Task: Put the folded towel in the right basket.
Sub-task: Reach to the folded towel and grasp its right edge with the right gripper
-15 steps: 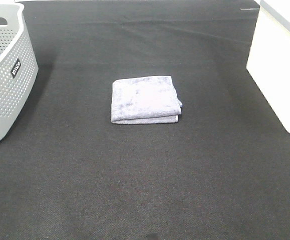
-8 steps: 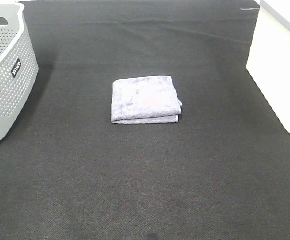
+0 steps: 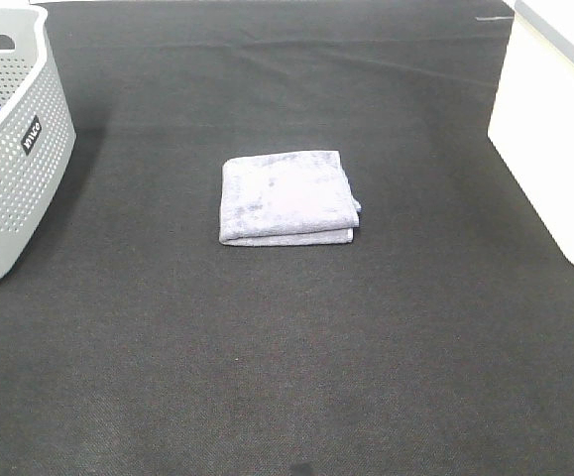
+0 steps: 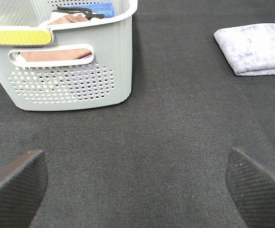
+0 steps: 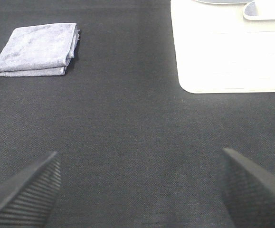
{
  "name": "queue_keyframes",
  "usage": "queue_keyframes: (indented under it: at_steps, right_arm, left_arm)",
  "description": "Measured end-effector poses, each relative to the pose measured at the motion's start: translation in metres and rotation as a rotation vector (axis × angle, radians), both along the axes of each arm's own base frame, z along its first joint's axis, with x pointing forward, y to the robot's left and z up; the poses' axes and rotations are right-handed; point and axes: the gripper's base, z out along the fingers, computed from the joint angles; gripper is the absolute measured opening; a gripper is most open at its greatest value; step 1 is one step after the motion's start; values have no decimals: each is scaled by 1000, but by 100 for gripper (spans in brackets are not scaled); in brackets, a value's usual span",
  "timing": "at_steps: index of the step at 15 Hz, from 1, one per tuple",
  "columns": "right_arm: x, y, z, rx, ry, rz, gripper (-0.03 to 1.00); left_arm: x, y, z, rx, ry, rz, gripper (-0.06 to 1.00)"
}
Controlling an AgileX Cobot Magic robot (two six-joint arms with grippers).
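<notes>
A folded lavender-grey towel (image 3: 287, 196) lies flat on the black table mat, near the middle. It also shows in the left wrist view (image 4: 253, 48) and in the right wrist view (image 5: 35, 49). The right basket (image 3: 554, 129) is white and stands at the right edge; the right wrist view shows its side wall (image 5: 227, 52). My left gripper (image 4: 135, 185) is open and empty, far from the towel. My right gripper (image 5: 137, 187) is open and empty, also well short of the towel. Neither gripper shows in the exterior high view.
A grey perforated basket (image 3: 14, 149) stands at the left edge. In the left wrist view it (image 4: 66, 61) holds a brown cloth, a blue item and a black object. The black mat (image 3: 287, 357) covers the table.
</notes>
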Motion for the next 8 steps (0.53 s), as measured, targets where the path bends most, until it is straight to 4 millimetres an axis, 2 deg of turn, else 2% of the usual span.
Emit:
queue_keyframes:
  at_steps: [5,6,8]
  right_arm:
    - [4,0,4,1,-4,-1,83]
    - [11,0,11,2,-8,-3,83]
    - [45,0,35,6,5,-10,83]
  left_arm:
    - [0,0,0,0,0,0,97]
    - [0,0,0,0,0,0,97]
    - [0,0,0,0,0,0,97]
